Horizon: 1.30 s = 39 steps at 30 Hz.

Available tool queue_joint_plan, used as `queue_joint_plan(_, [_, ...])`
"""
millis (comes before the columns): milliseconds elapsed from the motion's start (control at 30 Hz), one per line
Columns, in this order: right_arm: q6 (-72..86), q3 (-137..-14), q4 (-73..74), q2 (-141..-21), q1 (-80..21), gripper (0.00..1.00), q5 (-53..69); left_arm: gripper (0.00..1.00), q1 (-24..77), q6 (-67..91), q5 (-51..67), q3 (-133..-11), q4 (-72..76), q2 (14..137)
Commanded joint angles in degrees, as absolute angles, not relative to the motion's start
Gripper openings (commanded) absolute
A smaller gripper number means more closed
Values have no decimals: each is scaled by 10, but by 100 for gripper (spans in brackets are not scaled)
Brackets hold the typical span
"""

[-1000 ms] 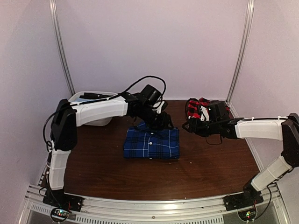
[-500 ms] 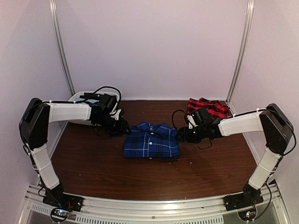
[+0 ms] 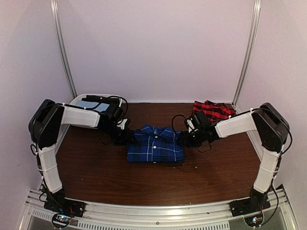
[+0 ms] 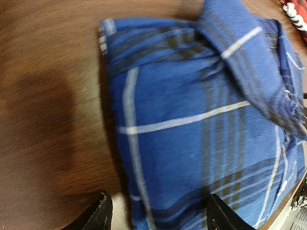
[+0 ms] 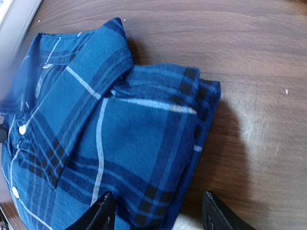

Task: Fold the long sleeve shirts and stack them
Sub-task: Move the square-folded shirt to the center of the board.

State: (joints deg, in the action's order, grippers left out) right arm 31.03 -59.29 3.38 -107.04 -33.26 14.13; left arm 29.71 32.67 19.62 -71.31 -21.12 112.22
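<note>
The dark blue plaid long sleeve shirt (image 3: 156, 144) lies folded, collar toward the back, in the middle of the table. My left gripper (image 3: 128, 137) is low at its left edge. In the left wrist view the gripper (image 4: 158, 218) is open, its fingers (image 4: 99, 214) astride the edge of the folded shirt (image 4: 192, 124). My right gripper (image 3: 185, 139) is at the shirt's right edge. It is also open (image 5: 158, 214), fingers (image 5: 217, 215) either side of the folded edge (image 5: 120, 139). The red-and-black shirt (image 3: 214, 109) lies crumpled at the back right.
A white bin (image 3: 82, 100) with a light blue cloth (image 3: 89, 104) in it stands at the back left corner, behind my left arm. The brown table (image 3: 158, 184) is walled by white panels on three sides.
My left gripper has left the blue shirt's collar, swung out left and come in at its left edge. My right gripper has come down at the blue shirt's right edge.
</note>
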Motion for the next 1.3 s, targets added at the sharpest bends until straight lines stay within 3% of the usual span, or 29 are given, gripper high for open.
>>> queue_joint_plan(0, [304,-614,26,-1094,-333,61,137,69,294,316,234,-715,-175,1143])
queue_joint_plan(167, [306,-625,22,-1101,-338,50,149,55,301,349,296,-694,-140,1140])
queue_joint_plan(367, [309,-652,28,-1102,-353,19,166,8,306,367,326,-688,-153,1094])
queue_joint_plan(433, [310,-661,31,-1098,-360,11,170,0,304,360,310,-689,-183,1070])
queue_joint_plan(567, [316,-672,32,-1088,-377,5,180,0,289,341,279,-666,-239,1013])
queue_joint_plan(900, [320,-668,31,-1095,-388,4,174,0,283,345,282,-532,-222,958])
queue_joint_plan(1000, [322,-648,30,-1088,-390,11,170,16,283,352,286,-518,-205,964])
queue_joint_plan(1133, [311,-624,58,-1058,-402,32,136,37,283,352,264,-512,-213,949])
queue_joint_plan(1267, [298,-606,99,-1001,-413,37,89,44,283,345,211,-529,-256,921])
